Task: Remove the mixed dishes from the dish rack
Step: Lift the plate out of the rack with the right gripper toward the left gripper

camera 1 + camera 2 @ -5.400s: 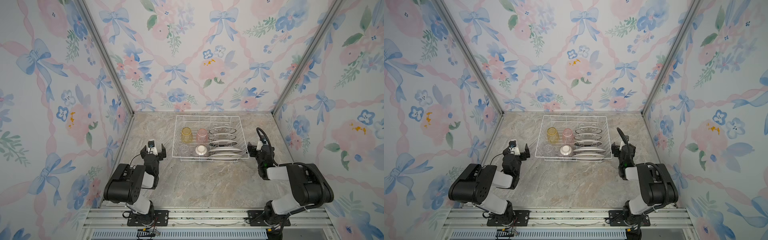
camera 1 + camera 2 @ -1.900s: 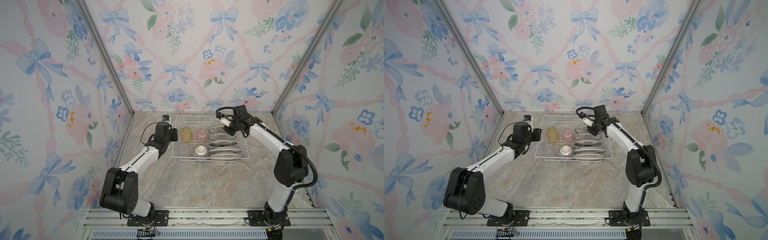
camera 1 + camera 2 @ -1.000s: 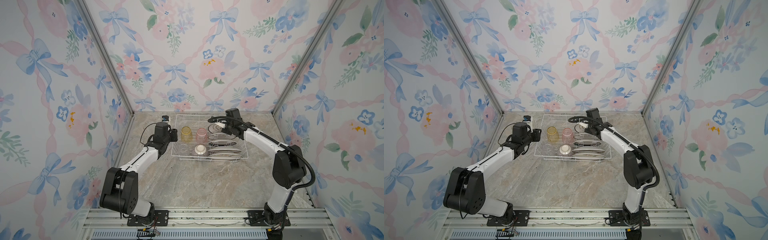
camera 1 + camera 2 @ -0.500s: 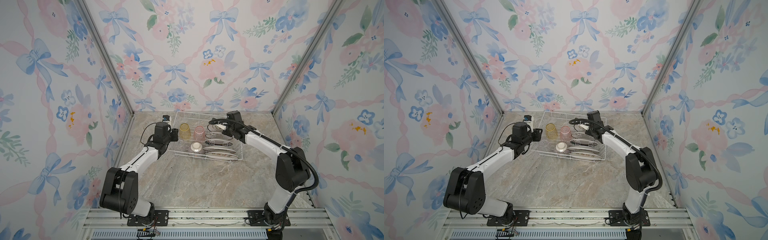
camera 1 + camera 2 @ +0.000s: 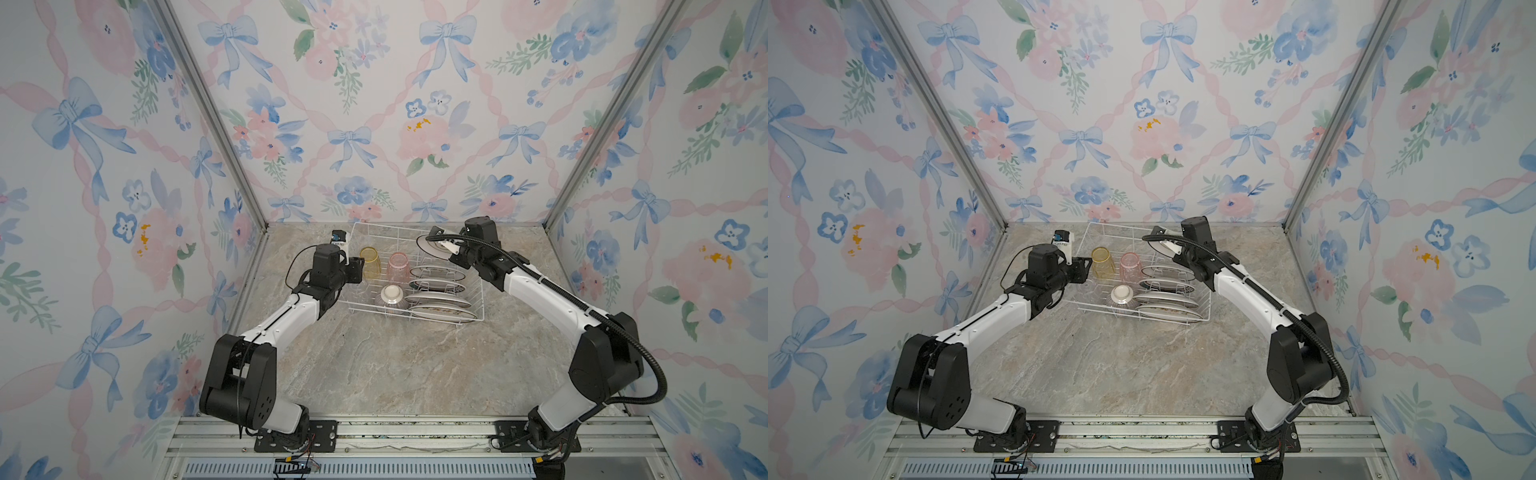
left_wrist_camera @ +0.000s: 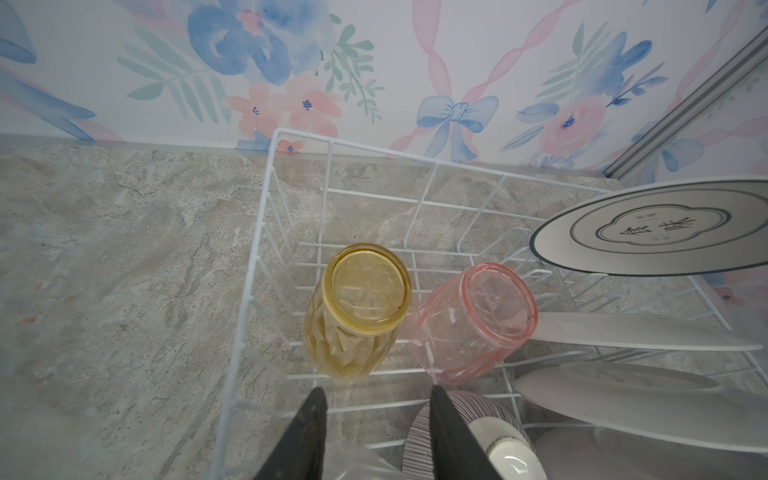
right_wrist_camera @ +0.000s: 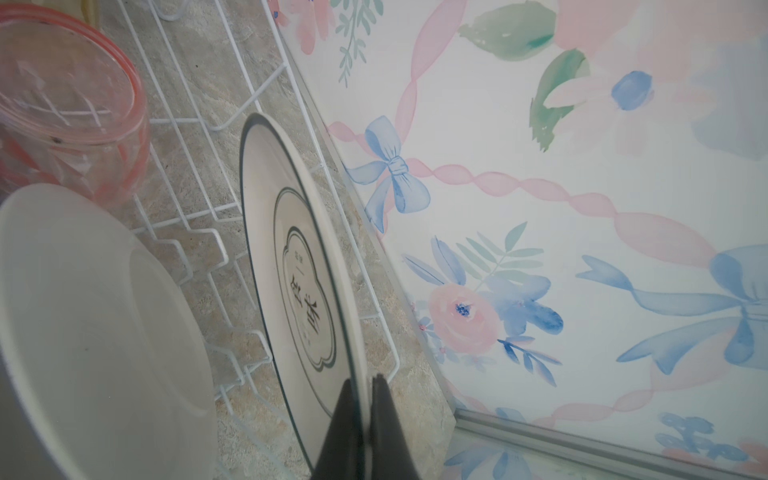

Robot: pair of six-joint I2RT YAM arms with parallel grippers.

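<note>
table (image 5: 374, 365): marble top between flowered walls; the rack sits at its far middle.
rack (image 5: 478, 305): white wire basket. both top views show it whole, each wrist view only a corner. a second ago its near edge lay level with the table front; now it slants, the left end farther back. turned or tipped, i cannot tell.
held plate (image 5: 432, 248): over the rack's far right end, raised out of the slot it stood in a second ago. it is on edge and leaning, its long axis left to right in both top views, its lettered face up and toward the near left. in the left wrist view the held plate (image 6: 648, 226) shows that lettering; from the top it is a thin oval behind a cable.
other plates (image 5: 440, 298): four, on edge in the slots nearer than the held plate, each lying left to right; all four show from the top, some in the left wrist view too.
right gripper (image 7: 365, 384): pinched tight on the held plate's rim, one finger on each face; the right wrist view shows this grip best.
left gripper (image 6: 376, 390): at the rack's left wall, where it was a second ago; fingers partly apart, either side of the clear cup. whether they press it i cannot tell.
yellow cup (image 6: 361, 307): bottom up, leaning, far left in the rack.
pink cup (image 6: 473, 324): bottom up, leaning, just beside the yellow cup.
clear cup (image 6: 357, 465): only its top shows, at the edge of the left wrist view.
bowl (image 5: 390, 293): ribbed, bottom up, left of the other plates.
</note>
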